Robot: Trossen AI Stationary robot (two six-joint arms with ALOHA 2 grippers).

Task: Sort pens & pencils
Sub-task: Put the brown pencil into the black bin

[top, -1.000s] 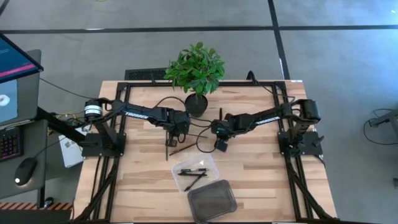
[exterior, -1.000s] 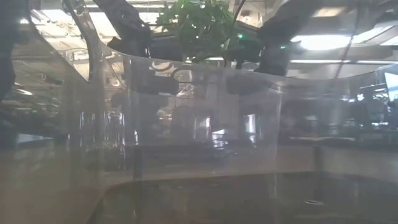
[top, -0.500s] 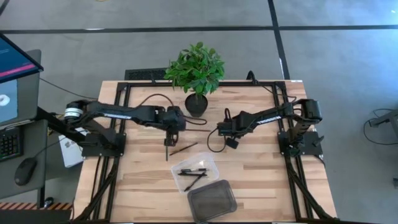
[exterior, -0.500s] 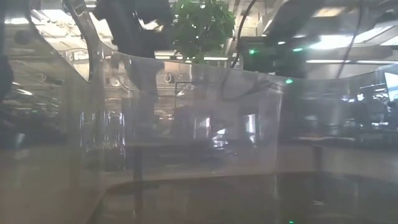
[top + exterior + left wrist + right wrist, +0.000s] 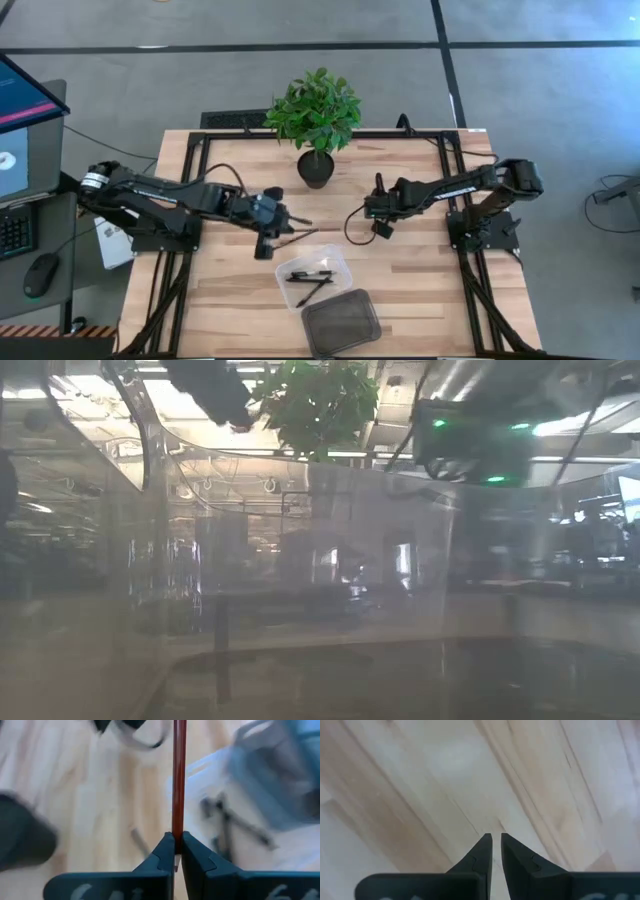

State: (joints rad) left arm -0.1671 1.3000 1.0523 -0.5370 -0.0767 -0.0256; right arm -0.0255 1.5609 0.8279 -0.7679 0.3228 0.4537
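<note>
Pens (image 5: 312, 279) lie binned in the clear tray (image 5: 340, 262); left pincer (image 5: 175, 851) clenched on a reddish pencil (image 5: 179, 775); another pencil (image 5: 300, 237) remains on the worktop (image 5: 420, 270).

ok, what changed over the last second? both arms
The left gripper, shut on a reddish pencil, swung from beside the plant pot toward the clear tray holding the pens. The right gripper pulled back toward its own side, fingers nearly closed on nothing. The loose pencil on the table, the tray, the dark lid and the plant did not move.
</note>
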